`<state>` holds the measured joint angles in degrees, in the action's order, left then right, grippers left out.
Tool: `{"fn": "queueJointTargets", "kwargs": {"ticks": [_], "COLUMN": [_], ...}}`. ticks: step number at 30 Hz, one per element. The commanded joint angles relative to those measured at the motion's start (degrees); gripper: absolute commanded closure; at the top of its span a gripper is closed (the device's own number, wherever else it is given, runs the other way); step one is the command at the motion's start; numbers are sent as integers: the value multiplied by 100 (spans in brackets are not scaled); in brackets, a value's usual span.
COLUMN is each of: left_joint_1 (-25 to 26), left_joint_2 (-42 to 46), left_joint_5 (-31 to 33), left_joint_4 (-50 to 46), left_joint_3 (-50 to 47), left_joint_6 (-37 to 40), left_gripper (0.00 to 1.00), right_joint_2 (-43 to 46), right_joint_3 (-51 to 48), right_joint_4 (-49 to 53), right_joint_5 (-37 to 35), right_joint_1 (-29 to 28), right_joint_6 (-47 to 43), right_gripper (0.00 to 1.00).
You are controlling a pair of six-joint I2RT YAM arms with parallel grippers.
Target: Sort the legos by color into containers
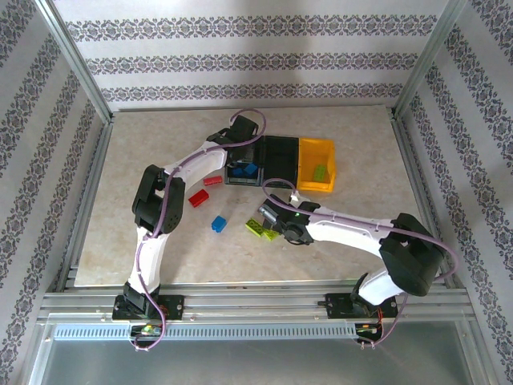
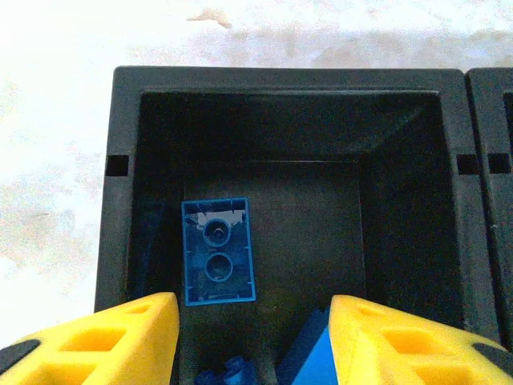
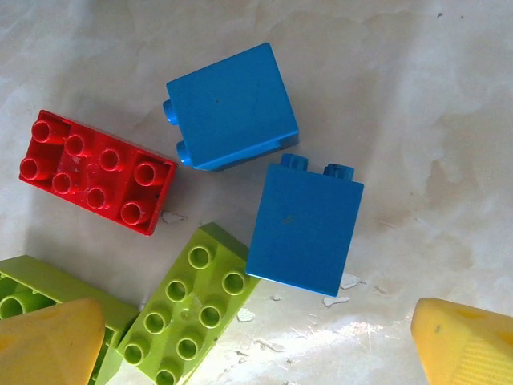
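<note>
Left gripper [image 2: 252,337] spread wide over black bin [image 2: 128,120]: blue brick [image 2: 218,251] inside, so blues' bin. Right gripper [image 3: 256,329] gaping above green brick [image 3: 188,317], likely next pick.

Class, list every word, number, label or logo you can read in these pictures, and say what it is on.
None is readable.
On the red brick, any stud embossing is too blurred to read.
The black bin and the yellow bin show no labels.

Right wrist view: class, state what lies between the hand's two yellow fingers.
A lime green brick lies beside one finger; from there to the other finger the table is bare, save small flakes. The right wrist view shows this.
</note>
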<state>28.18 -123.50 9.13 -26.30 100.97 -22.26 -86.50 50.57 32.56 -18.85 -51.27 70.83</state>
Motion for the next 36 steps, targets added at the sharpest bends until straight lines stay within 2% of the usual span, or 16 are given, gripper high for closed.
{"fn": "queueJointTargets", "kwargs": {"ticks": [1,7,17,22,28,36], "left_joint_1": [65,68,48,39,-23,-66], "left_joint_2": [540,1221,2415,2848,3075,3078], "left_joint_5": [-88,-213,51,210,309,309], "left_joint_4": [91,493,1006,1184,1198,1196], "left_joint_3": [-248,-872,-1970,-2388,-2647,-2700], "left_joint_6": [-123,-267,-407,-433,-480,-546], "left_gripper": [45,38,11,3,1,0], "right_joint_2": [-119,-351,-680,-850,-724,-295], "right_joint_3": [120,178,311,316,81,-313], "right_joint_4": [-5,-8,-96,-83,-84,-21], "right_joint_5": [-66,37,68,151,216,194], "right_joint_1": [-68,-62,-50,-18,-15,0], "right_joint_6": [116,106,28,43,115,168], "right_gripper": [2,2,2,2,2,7]}}
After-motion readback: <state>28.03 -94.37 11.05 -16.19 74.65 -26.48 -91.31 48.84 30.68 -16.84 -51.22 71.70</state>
